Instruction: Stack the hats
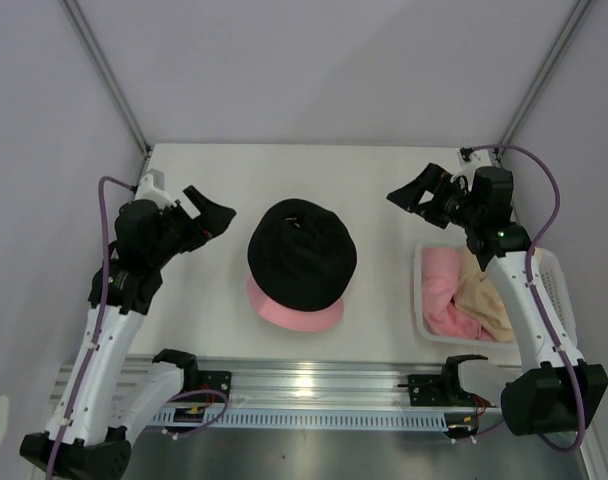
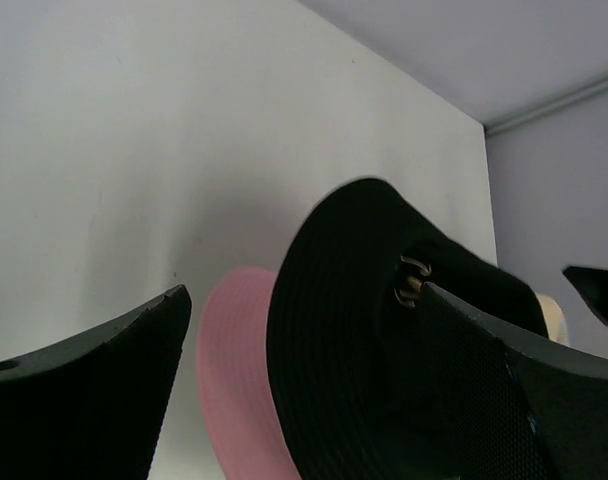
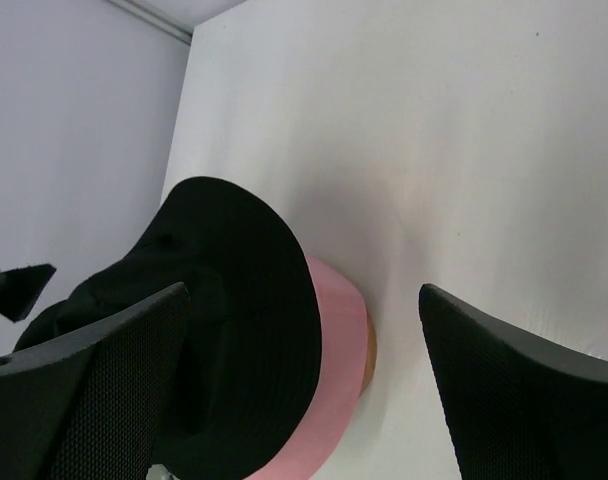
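at the upper left of the overhead view, the left end effector (image 1: 219,220) hangs above the counter (image 1: 384,170), its two black wedge-shaped fingers spread wide and holding nothing. seen from its own wrist, the fingers (image 2: 84,390) have a fine mesh-like grain. across at the upper right, the right end effector (image 1: 409,205) is just as wide and also empty, its tips turned toward the middle.

between the two, at the centre of the smooth white counter, sits the black hat (image 1: 302,248): soft, round-crowned, slightly dented on top, with a ribbed, stitched brim. it rests on top of the pink hat (image 1: 294,314), whose flat, soft brim shows only along the lower edge. a thin tan sliver (image 3: 370,345) shows under the pink brim in the right wrist view.

at the right of the frame, a white plastic basket (image 1: 420,300) holds a crumpled beige cloth (image 1: 487,303), lying against a bunched pink cloth (image 1: 442,290).
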